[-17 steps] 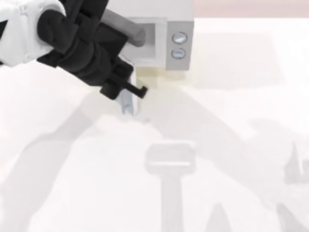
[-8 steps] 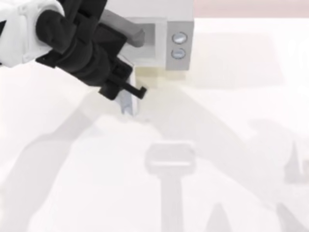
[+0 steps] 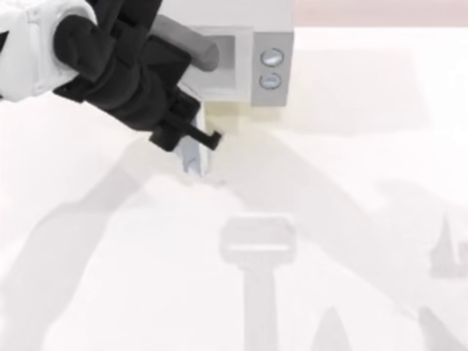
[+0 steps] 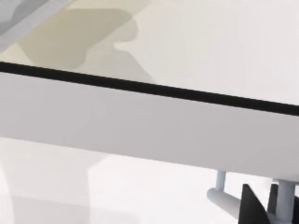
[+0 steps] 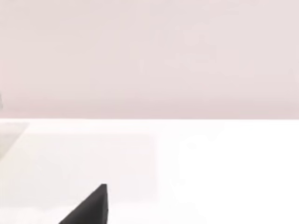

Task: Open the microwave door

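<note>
Left gripper (image 3: 208, 139) at top view's upper left, just in front of the microwave (image 3: 241, 51), black fingers pinched on the door's handle (image 4: 224, 200); pale handle bar visible right beside the dark fingertips (image 4: 252, 207) in left wrist view. Jaws nearly closed, holding that handle, as best judged. Microwave door (image 3: 191, 155) swung out toward the table's front, seen edge-on from above as a thin pale slab under the gripper; in left wrist view a long grey panel with a dark top edge. Cavity (image 3: 219, 69) exposed behind, two knobs (image 3: 270, 68) on the fixed panel to its right.

Key relation: door's long axis now runs roughly from microwave front outward toward the near table edge, hinge at the microwave's left side, free edge at the gripper. More opening would mean sweeping the free edge leftward in an arc about the hinge. Door looks about half open or more.

Left arm clearly the nearer one. Right gripper (image 5: 91, 207) parked away at the right, only a dark fingertip showing in right wrist view, over bare table (image 5: 210, 163).
</note>
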Available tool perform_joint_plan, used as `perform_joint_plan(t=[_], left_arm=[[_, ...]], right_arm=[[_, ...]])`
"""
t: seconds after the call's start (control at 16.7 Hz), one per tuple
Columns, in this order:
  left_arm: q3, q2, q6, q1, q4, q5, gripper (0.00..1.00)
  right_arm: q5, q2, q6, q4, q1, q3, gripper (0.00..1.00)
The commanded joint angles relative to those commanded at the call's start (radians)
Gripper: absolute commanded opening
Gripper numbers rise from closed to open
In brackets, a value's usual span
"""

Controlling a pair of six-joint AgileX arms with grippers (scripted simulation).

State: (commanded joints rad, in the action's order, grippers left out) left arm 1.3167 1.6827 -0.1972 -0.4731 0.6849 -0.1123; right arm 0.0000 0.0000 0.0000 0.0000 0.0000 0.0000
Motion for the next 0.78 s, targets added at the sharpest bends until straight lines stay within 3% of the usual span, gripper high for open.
perform_joint_plan(t=[0.48,0.78], left_arm=[[0.000,0.000,0.000,0.000,0.000,0.000,0.00],[-0.015,-0.016,-0.054,0.018,0.008,-0.033,0.00]], right_arm=[[0.000,0.000,0.000,0.000,0.000,0.000,1.00],[0.000,0.000,0.000,0.000,0.000,0.000,1.00]])
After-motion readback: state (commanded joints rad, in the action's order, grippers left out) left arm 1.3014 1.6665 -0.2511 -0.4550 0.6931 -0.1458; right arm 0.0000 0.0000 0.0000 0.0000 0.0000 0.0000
